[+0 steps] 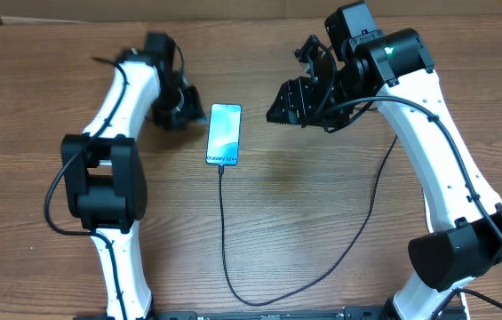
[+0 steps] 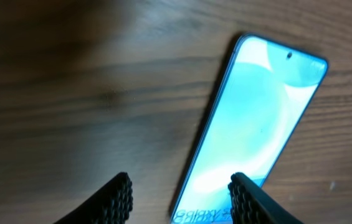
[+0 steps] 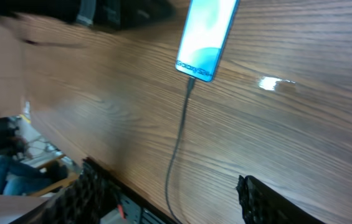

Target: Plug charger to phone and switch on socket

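Overhead: phone (image 1: pixel 224 134) flat mid-table, charger (image 1: pixel 223 231) tip looks seated in its bottom edge; socket not in shot.
L wrist: left gripper (image 2: pixel 180 193) spread, empty, hanging just beside phone.
R wrist: right gripper (image 3: pixel 176 199) wide apart, holding nothing.
I reckon plug-in's done; next I must find the socket & press its switch.

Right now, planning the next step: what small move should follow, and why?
Probably back the left end effector and right end effector off the phone: the charger already sits in its bottom edge, both are open and empty, no socket shows.
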